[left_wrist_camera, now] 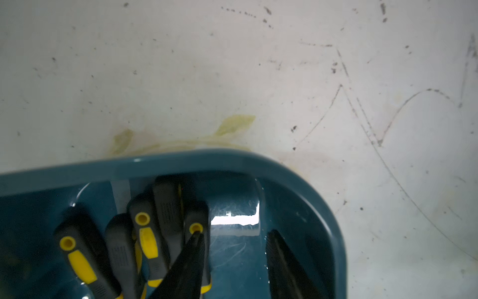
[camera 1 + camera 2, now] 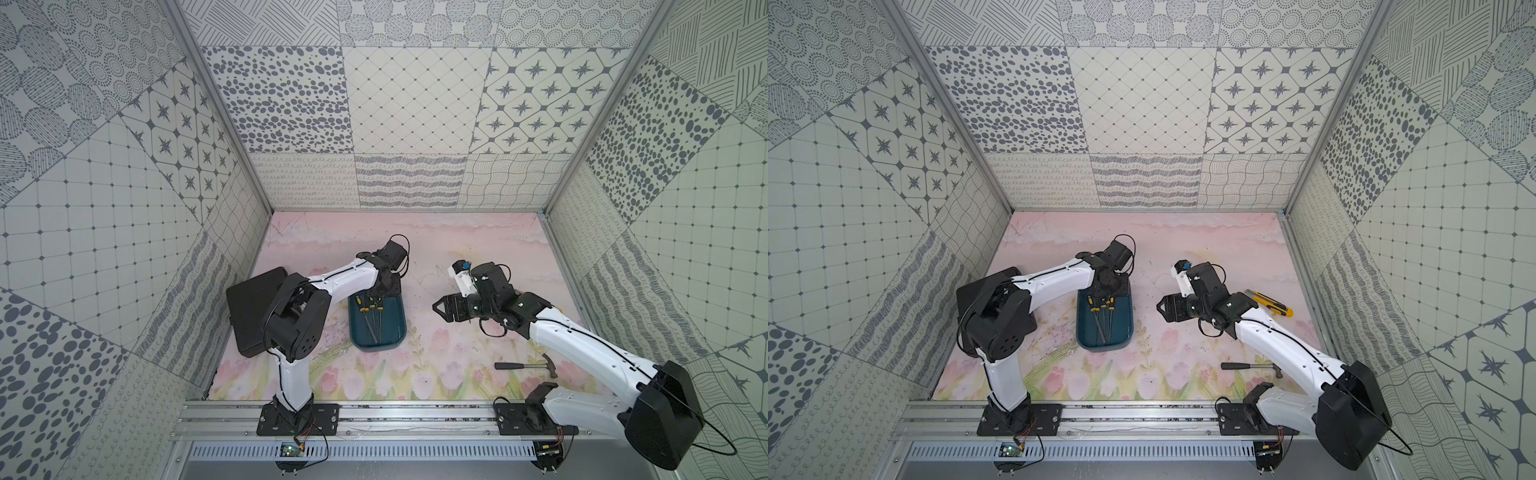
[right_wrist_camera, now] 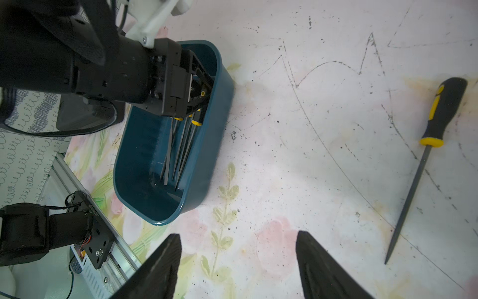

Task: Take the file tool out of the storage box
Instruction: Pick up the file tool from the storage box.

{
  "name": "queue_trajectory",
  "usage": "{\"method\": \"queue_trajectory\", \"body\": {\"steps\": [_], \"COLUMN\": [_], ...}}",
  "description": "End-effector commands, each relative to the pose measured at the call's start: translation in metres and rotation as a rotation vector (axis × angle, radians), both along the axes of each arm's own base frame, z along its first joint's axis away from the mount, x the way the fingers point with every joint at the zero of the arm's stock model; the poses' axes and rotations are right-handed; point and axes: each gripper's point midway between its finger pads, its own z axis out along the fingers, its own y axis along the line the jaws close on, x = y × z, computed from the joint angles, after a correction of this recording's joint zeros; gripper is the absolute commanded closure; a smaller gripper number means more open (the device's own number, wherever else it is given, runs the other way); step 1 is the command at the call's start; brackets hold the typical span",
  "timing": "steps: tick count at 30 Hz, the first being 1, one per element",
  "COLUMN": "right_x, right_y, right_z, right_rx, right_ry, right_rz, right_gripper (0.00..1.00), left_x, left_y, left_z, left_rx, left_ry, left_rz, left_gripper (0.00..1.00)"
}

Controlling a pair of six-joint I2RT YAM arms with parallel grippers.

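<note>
The left gripper (image 1: 232,269) hangs inside the storage box (image 2: 392,328), at the end of the box farther from the arm bases. Its jaws stand partly apart with a middling gap. Only bare box floor shows between them, so it grips nothing that can be seen.

The files (image 1: 144,233) lie just beneath and beside it, five black handles with yellow marks bunched against the end wall. One of its fingers (image 1: 186,266) overlaps the outermost handle of the bunch, with its tip at that handle's yellow hole. Whether the finger touches the handle cannot be told. The other four handles lie outside that finger, away from the gap. The second finger stands over bare floor near the box's rounded corner. In the right wrist view the file blades run back under the gripper toward the box's other end.

The right gripper (image 3: 238,259) hovers above the flowered mat (image 3: 284,155) with its jaws wide and empty. The storage box lies ahead of its fingertips and off to one side, clearly apart. A loose file (image 3: 424,155) lies flat on the mat on the opposite side of this gripper, outside the box and well apart from both fingers.

A hammer (image 2: 525,365) lies behind the right gripper, beside its arm. A yellow utility knife (image 2: 1271,303) lies behind its wrist. A black case (image 2: 249,307) lies behind the left gripper, under that arm's elbow.
</note>
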Motion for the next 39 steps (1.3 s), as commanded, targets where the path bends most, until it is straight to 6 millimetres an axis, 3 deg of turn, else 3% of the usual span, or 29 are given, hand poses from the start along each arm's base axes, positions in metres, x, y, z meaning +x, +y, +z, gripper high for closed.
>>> {"method": "queue_trajectory", "body": {"steps": [1,18,21,26,32,39], "right_x": [0.001,0.001,0.001,0.0,-0.016,-0.047], "right_y": [0.004,0.002,0.003,0.004,0.019,0.045], "right_z": [0.005,-0.007,-0.009,-0.007,0.007,0.045], "right_rx": [0.027,0.001,-0.001,0.009,0.088,0.332], "right_ry": [-0.026,-0.003,0.001,0.001,0.006,0.028], "right_rz": [0.007,0.001,0.002,0.011,0.094,0.232], "right_gripper": [0.25,0.25,0.25,0.25,0.26,0.28], "left_x": [-0.001,-0.01,-0.012,-0.013,-0.011,-0.014], "left_y": [0.023,0.036,0.035,0.031,0.015,-0.019], "left_z": [-0.009,-0.026,-0.031,-0.031,-0.004,0.07], "left_rx": [0.108,0.179,0.179,0.148,0.001,-0.337], "left_ry": [0.032,0.084,0.097,0.095,0.01,-0.175], "left_rz": [0.049,0.055,0.05,0.051,0.035,-0.045], "left_gripper": [0.57,0.63,0.67,0.82,0.9,0.95]}}
